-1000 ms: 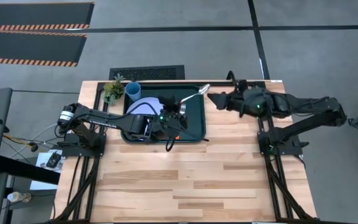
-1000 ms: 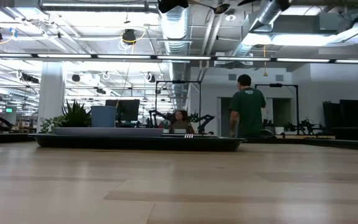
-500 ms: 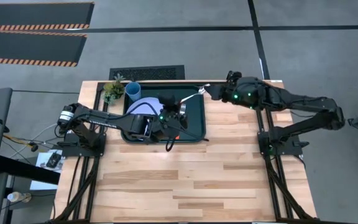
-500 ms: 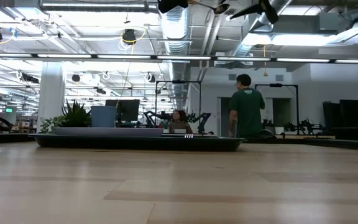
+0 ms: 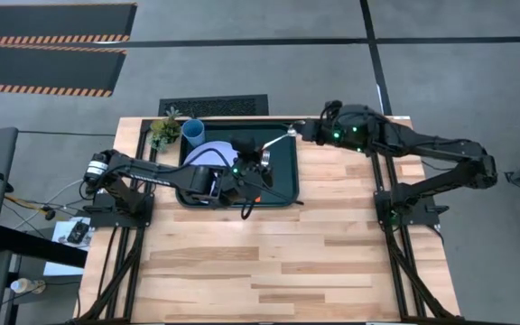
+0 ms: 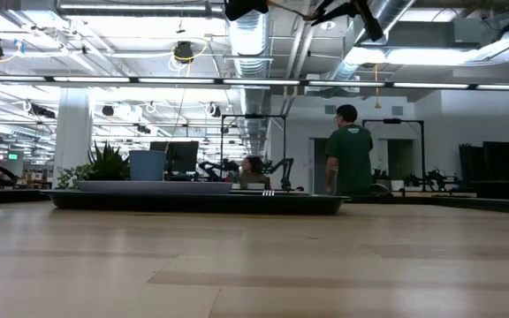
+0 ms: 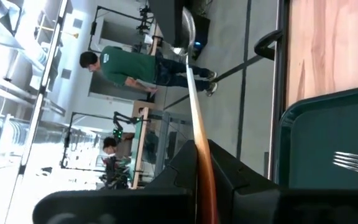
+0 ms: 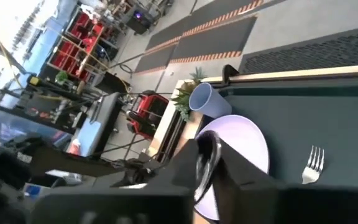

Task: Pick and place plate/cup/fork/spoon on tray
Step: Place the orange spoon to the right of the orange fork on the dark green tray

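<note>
The silver, orange-handled spoon (image 5: 281, 141) hung above the dark green tray's (image 5: 287, 185) far right corner, its handle clamped in the left gripper (image 5: 251, 174), its bowl pinched by the right gripper (image 5: 307, 132). The fork (image 5: 264, 159) lay on the tray.

One tray (image 5: 283, 181), one plate (image 5: 208, 154), one cup (image 5: 192, 133), one fork (image 5: 264, 159), one spoon (image 5: 278, 141), one plant (image 5: 164, 128).

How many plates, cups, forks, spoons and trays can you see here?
Plate: 1
Cup: 1
Fork: 1
Spoon: 1
Tray: 1
Total: 5
</note>
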Tool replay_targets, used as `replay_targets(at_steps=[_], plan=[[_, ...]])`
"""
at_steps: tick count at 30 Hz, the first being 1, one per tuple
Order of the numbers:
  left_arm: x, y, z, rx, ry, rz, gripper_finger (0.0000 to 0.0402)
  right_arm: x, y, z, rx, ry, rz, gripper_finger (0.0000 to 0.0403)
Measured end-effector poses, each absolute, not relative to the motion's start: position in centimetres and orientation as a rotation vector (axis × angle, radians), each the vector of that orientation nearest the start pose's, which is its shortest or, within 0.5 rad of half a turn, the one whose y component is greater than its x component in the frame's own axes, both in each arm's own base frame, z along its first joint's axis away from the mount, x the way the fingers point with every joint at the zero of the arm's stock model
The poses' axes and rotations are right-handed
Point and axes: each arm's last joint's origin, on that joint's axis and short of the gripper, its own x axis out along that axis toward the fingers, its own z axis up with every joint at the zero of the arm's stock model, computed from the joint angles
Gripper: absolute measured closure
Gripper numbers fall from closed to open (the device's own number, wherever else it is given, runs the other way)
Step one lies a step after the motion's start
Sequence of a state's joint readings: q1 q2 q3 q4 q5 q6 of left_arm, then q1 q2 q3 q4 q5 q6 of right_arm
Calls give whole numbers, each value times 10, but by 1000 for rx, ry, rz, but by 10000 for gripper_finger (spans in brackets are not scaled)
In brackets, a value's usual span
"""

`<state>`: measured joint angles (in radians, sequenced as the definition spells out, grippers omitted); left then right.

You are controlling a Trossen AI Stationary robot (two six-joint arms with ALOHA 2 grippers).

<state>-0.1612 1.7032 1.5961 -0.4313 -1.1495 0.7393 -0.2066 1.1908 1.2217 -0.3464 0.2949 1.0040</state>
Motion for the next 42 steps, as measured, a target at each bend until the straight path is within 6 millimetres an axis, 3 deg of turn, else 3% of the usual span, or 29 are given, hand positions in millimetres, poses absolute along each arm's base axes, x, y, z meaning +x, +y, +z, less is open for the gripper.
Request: replay_targets(at_steps=[2,9,15,22,26,35,42], plan=[[373,-34,357,1012,800,772,399,249,-61,388,956,34,-610,386],[375,-35,356,889,722,659,366,247,-60,387,887,65,-603,393],[373,-40,359,534,578,529,274,241,-64,390,830,90,-589,397],[365,-35,372,23,493,185,180,234,-68,390,749,120,-632,399],[364,-9,381,-148,431,183,168,237,-65,388,718,183,-531,400],[354,78,391,-538,374,28,188,230,-51,387,621,282,-433,400],[350,110,391,-629,268,32,191,232,-46,388,592,289,-380,399]])
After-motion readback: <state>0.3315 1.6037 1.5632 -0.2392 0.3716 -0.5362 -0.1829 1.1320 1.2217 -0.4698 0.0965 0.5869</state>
